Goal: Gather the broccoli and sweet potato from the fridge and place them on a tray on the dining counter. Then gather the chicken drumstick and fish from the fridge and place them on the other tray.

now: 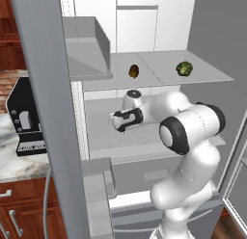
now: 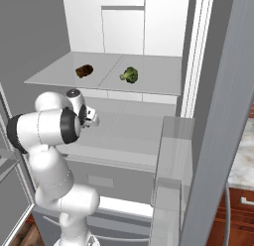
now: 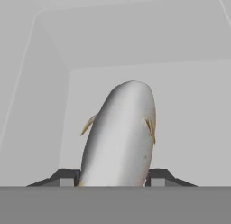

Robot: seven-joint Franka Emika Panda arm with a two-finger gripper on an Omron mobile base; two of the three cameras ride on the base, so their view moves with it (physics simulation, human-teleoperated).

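Fish (image 3: 119,137) lengthwise between end effector (image 3: 115,177) fingertips.

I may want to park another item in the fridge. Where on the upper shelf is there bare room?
The upper shelf holds just two things: the sweet potato on its left half and the broccoli near the middle. Bare patches: the right end beyond the broccoli, the front strip before both, and the gap between them. Below, the hand straddles the fish.

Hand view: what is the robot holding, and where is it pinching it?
The fish, a silvery one with small yellow fins. The jaws stand on either side of its near end, apparently pinching it there.
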